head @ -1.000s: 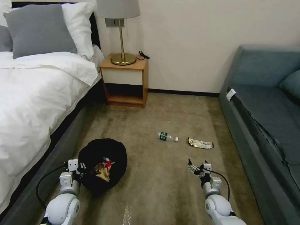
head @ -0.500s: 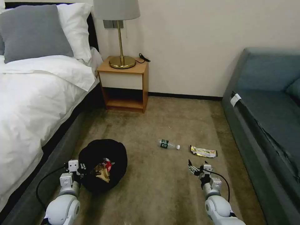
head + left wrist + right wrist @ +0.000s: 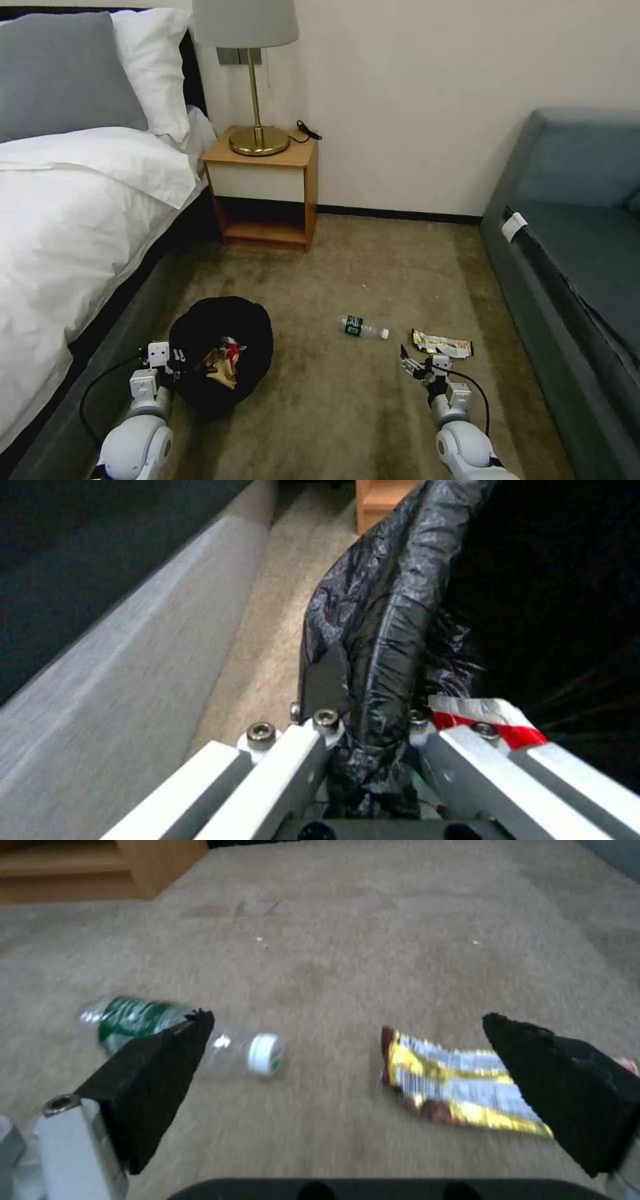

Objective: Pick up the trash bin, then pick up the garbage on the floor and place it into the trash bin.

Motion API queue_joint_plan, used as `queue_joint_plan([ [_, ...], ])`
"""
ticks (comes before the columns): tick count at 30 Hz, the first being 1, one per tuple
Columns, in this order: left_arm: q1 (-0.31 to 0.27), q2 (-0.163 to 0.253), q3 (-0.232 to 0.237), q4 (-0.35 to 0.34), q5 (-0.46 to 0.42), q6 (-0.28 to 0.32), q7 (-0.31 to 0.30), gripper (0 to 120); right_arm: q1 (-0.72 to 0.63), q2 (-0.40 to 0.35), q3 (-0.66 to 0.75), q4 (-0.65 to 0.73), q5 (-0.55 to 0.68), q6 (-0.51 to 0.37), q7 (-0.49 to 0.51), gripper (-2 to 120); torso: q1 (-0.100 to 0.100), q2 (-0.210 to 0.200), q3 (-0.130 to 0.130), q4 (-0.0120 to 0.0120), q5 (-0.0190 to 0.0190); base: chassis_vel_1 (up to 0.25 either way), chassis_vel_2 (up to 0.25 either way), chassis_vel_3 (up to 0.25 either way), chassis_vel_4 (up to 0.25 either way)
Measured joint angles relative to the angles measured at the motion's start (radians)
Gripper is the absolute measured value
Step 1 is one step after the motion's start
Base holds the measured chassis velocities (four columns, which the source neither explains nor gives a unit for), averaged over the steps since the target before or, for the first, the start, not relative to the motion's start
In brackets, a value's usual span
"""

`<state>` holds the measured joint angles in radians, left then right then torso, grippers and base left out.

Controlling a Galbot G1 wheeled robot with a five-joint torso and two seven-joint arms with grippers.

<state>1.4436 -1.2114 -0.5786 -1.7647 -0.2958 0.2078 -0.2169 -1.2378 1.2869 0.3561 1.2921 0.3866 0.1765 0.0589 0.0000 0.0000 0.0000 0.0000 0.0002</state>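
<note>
I have the bin [image 3: 223, 353] at my 10 o'clock, left gripper [image 3: 373, 720] clamped on its bagged rim; a red packet [image 3: 230, 350] and a brown bag [image 3: 217, 367] sit inside. The right gripper [image 3: 419, 365] hovers low at 1 o'clock, jaws apart, nothing in it. The bottle [image 3: 180, 1037] lies on the carpet [image 3: 373, 267] just ahead at 12, the wrapper [image 3: 460, 1085] beside it toward 1.

The bottle looks light, stiff, round and slick, so it may roll; I'd pinch across the labelled middle. The wrapper is thin, limp and flat on the pile, hard to get under; I'd pinch a raised edge or a crumpled end.

The green label and gold-white print are too blurred to read.
</note>
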Motion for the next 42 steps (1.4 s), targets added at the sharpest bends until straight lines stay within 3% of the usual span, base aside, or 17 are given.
queue_joint_plan([
  [17,0.002,-0.001,0.009,0.003,0.008,-0.006,0.002,0,-0.007,0.0,-0.007,-0.005,-0.033,0.02,-0.015,100,0.0,0.0,0.0,-0.0001,-0.0002,-0.168,0.099,0.169,-0.104],
  [29,-0.008,0.014,0.011,0.023,0.008,-0.006,0.005,0,0.049,-0.027,-0.052,-0.01,-0.048,-0.019,-0.014,100,0.0,0.0,0.0,-0.0002,-0.0003,-0.006,0.012,0.009,-0.013],
  [35,-0.019,0.021,0.004,0.026,0.009,-0.003,0.005,0,0.113,-0.087,-0.128,-0.007,-0.043,-0.094,-0.024,100,0.0,0.0,0.0,-0.0001,-0.0002,0.0,0.0,0.0,0.0],
  [42,-0.019,0.012,0.002,0.018,0.036,-0.001,0.005,0,0.182,-0.195,-0.21,0.016,-0.021,-0.204,-0.115,100,0.0,0.0,0.0,-0.0001,-0.0001,0.0,0.0,0.0,0.0],
])
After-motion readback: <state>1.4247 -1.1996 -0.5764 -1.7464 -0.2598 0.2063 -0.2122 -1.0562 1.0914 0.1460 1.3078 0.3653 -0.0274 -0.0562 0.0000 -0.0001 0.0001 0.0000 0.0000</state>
